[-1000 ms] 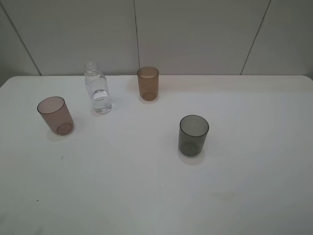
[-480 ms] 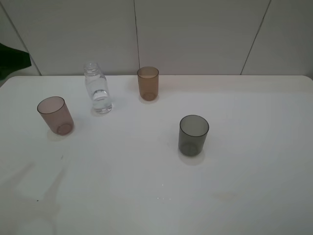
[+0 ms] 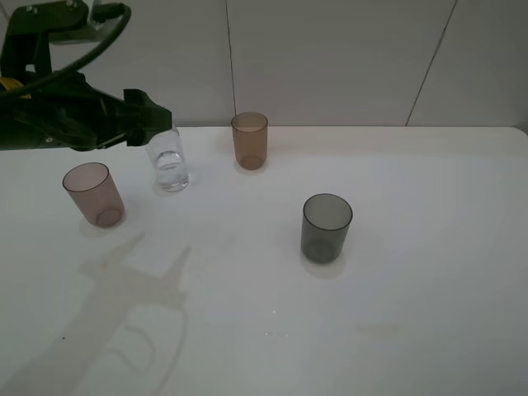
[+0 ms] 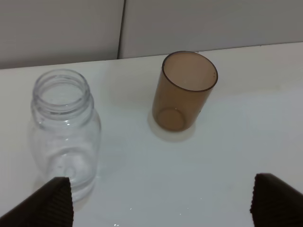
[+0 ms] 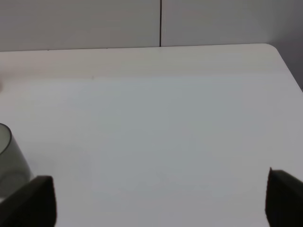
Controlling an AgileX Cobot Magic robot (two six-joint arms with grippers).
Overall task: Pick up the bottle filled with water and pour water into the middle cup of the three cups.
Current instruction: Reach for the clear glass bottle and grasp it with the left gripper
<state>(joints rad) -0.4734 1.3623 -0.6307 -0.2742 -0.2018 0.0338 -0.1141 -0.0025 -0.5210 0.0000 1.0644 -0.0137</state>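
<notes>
Bench (image 3: 412,330): white and matt, with a pale panelled wall (image 3: 330,58) behind its far edge.
Bottle (image 3: 171,167): clear, capless, upright on the bench toward the back left. It stands between the pink cup and the amber cup, apart from both. Some water shows in its lower half. In the high view its neck is hidden behind the left fingers.
Amber cup (image 3: 249,140): upright near the far edge, just right of the bottle, the middle one of the three from side to side. Looks empty in the left wrist view (image 4: 183,92).
Pink cup (image 3: 94,194): upright at the left, nearer the front than the bottle.
Grey cup (image 3: 326,228): upright right of centre, well apart from the rest. Its edge shows at the side of the right wrist view (image 5: 7,158).
Left arm (image 3: 49,107): dark, reaching in from the upper left above the bench.
Left fingers (image 3: 150,111): spread wide, holding nothing, hanging in the air short of the bottle. In the wrist view one tip (image 4: 47,203) overlaps the bottle (image 4: 64,132) at its base; they do not touch.
Right fingers (image 5: 35,201): spread wide over bare bench, holding nothing, out of the high view.
Shadow (image 3: 124,289): the arm's, cast on the front left of the bench.
</notes>
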